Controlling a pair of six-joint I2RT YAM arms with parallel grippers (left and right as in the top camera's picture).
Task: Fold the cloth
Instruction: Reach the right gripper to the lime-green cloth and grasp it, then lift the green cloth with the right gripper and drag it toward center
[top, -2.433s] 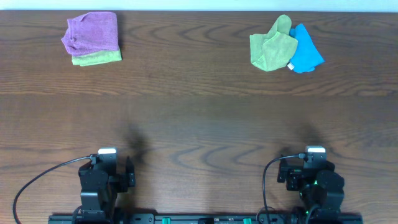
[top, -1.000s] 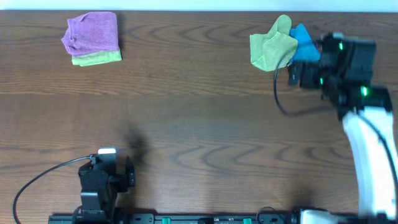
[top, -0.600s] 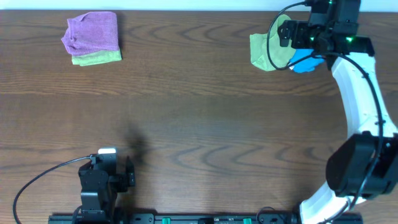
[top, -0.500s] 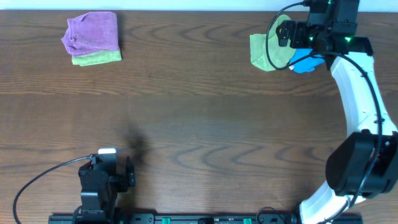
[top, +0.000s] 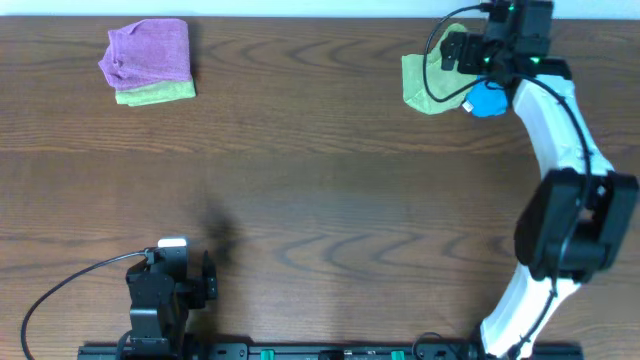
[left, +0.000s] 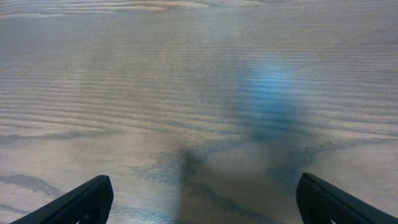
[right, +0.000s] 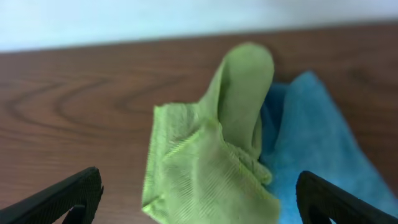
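Observation:
A crumpled green cloth (top: 425, 82) lies at the far right of the table, partly over a blue cloth (top: 488, 100). In the right wrist view the green cloth (right: 211, 162) fills the middle and the blue cloth (right: 317, 149) lies to its right. My right gripper (right: 199, 211) is open, its fingers spread wide on either side of the green cloth, well above it. In the overhead view the right gripper (top: 462, 55) hangs over both cloths. My left gripper (left: 199, 202) is open and empty over bare wood at the near left.
A folded purple cloth (top: 148, 52) on a folded green cloth (top: 155, 94) sits at the far left. The table's far edge (top: 320, 17) runs just behind the cloths. The left arm (top: 165, 290) rests at the near edge.
My right arm has swung from the near right edge out to the far right and now hovers over the green and blue cloths. The left arm has not moved.

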